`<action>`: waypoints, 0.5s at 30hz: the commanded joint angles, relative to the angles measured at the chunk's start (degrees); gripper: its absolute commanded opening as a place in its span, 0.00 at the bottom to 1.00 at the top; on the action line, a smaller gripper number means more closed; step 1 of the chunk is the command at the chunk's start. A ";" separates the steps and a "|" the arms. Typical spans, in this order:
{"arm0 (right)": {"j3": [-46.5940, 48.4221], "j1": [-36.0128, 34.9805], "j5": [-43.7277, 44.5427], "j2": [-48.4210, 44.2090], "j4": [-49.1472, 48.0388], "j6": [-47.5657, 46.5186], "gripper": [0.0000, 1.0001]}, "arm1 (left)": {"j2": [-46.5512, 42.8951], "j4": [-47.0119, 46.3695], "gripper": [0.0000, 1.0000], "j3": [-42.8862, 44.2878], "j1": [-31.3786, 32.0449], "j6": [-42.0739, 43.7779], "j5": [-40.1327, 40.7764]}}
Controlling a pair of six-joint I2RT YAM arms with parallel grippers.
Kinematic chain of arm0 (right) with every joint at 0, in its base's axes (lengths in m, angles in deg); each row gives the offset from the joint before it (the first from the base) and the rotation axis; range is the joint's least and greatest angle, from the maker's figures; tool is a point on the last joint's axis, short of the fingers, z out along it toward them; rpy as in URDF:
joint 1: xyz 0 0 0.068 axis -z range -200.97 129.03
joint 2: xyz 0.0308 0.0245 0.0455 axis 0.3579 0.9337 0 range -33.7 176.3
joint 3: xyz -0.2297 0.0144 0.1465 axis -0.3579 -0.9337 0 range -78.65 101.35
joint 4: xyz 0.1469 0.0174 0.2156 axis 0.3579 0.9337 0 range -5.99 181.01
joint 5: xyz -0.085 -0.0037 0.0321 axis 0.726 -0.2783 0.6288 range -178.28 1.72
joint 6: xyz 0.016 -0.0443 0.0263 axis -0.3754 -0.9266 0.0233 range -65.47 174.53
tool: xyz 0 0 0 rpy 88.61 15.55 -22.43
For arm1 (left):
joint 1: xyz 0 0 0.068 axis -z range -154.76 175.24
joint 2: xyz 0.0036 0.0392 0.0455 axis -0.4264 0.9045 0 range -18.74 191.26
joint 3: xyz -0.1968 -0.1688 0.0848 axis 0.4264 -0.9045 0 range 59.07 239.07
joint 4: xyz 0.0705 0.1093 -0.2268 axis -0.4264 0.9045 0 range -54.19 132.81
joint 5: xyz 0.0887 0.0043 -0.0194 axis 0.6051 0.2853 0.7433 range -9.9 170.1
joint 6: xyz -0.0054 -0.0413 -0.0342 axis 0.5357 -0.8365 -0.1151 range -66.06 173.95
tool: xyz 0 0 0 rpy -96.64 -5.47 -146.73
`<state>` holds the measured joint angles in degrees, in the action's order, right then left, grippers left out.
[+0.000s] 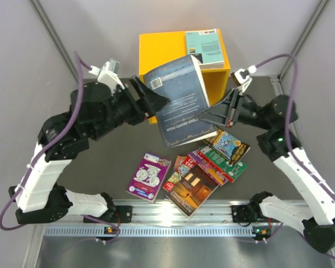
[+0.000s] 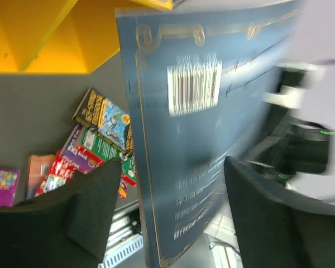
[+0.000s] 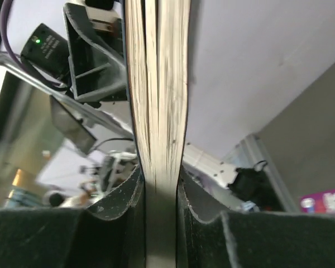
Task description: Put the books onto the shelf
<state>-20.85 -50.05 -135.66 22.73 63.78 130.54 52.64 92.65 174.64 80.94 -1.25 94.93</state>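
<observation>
One dark-blue paperback book [image 1: 178,100] is clamped by right gripper [image 1: 205,118] over dark grey tabletop [image 1: 100,162]; left gripper [image 1: 159,103] is seen w/ jaws apart; pale grey walls [image 1: 17,56] around.

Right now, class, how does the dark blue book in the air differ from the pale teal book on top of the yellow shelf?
The blue book is held in the air by the right gripper; the teal book rests on the shelf. The blue book is tilted, while the teal book lies flat. Both are thin paperbacks with printed text on the cover that shows.
</observation>
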 commanded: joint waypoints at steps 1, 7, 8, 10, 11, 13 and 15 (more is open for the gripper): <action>15.81 6.46 -1.05 -0.27 31.53 -25.54 0.00 | 3.94 7.05 0.84 1.41 0.02 4.30 5.81; 33.02 16.33 -0.97 9.57 38.06 -30.55 0.00 | 4.13 8.11 0.99 2.29 0.02 5.89 9.86; 35.69 16.86 -0.62 12.98 39.20 -30.74 0.00 | 3.17 8.11 0.99 1.86 -0.07 6.15 10.82; 42.79 18.26 -0.09 16.42 39.39 -30.39 0.00 | 2.20 7.59 0.99 1.24 -0.07 6.24 11.45; 45.10 18.71 0.00 20.09 39.48 -30.13 0.00 | 1.06 7.50 0.99 0.37 -0.07 6.24 11.71; 52.02 20.45 0.00 23.98 39.48 -29.08 0.00 | -0.09 7.50 0.99 -0.86 -0.07 5.98 12.15; 56.70 21.52 0.00 29.78 39.48 -28.29 0.00 | -1.76 7.85 0.99 -2.89 -0.07 5.63 12.41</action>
<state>26.56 -30.93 -136.81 48.69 106.05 103.04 54.21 100.26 173.35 80.86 3.31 104.81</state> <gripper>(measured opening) 0.196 0.987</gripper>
